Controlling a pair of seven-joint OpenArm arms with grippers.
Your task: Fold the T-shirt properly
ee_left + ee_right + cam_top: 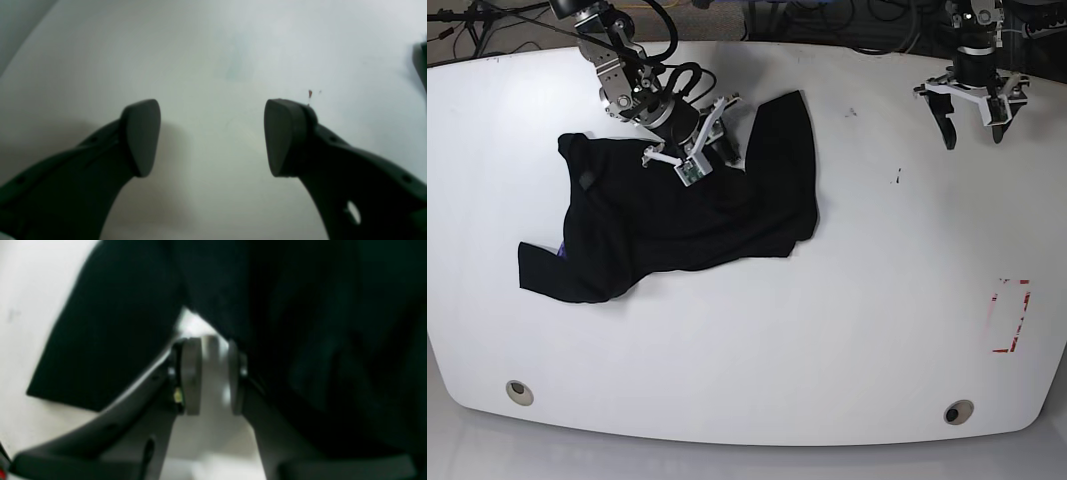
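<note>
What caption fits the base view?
Right gripper reaches the crumpled T-shirt; left gripper hangs open, apart.

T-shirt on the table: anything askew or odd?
Yes. The T-shirt lies crumpled, not spread flat, with one part flung up near the right tool. The left tool hangs open, far from it.

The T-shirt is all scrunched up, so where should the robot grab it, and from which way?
Probably the T-shirt's sleeve sticking out at the table's far side. Its free edge lies flat on bare table, so the right gripper beside it could pinch it from above and pull it outward.
</note>
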